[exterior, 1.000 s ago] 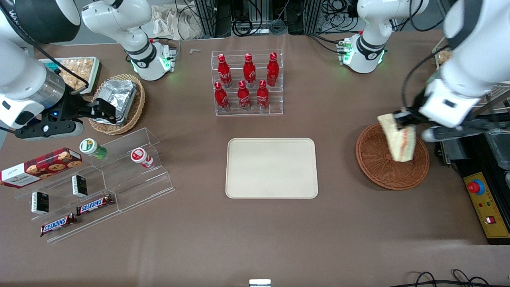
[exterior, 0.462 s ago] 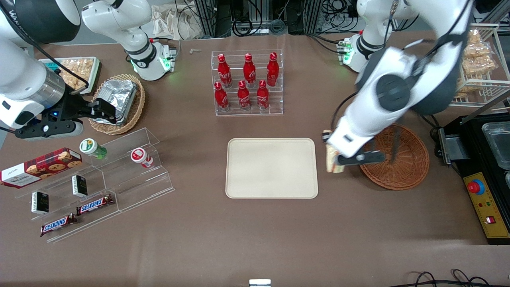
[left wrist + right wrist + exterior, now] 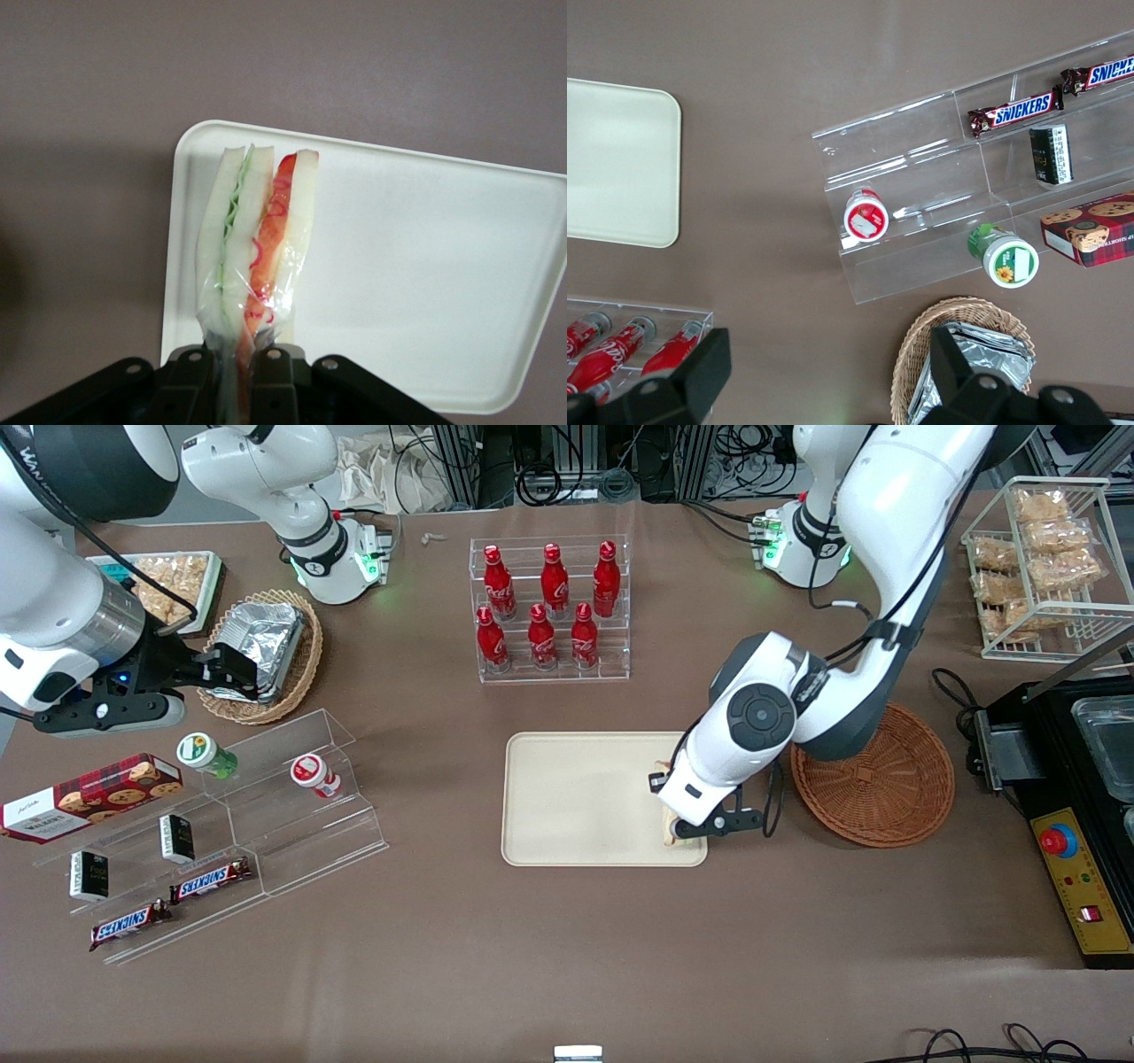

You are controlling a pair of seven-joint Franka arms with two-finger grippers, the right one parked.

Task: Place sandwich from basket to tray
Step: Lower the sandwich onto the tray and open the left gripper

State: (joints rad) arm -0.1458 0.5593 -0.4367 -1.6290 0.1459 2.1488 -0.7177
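My left gripper hangs over the corner of the cream tray that lies nearest the basket and the front camera. It is shut on the sandwich, a plastic-wrapped wedge with green and red filling between white bread. In the wrist view the gripper pinches the sandwich's wrapped end, and the wedge reaches out over the tray near its rounded corner. From the front only a sliver of the sandwich shows under the wrist. The reddish-brown basket beside the tray holds nothing.
A clear rack of red bottles stands farther from the front camera than the tray. Stepped acrylic shelves with snacks and a tan basket with a foil packet lie toward the parked arm's end. A wire rack and black machine flank the basket.
The gripper has carried the sandwich from above the basket sideways to the tray's near corner and lowered it. The basket is left bare.
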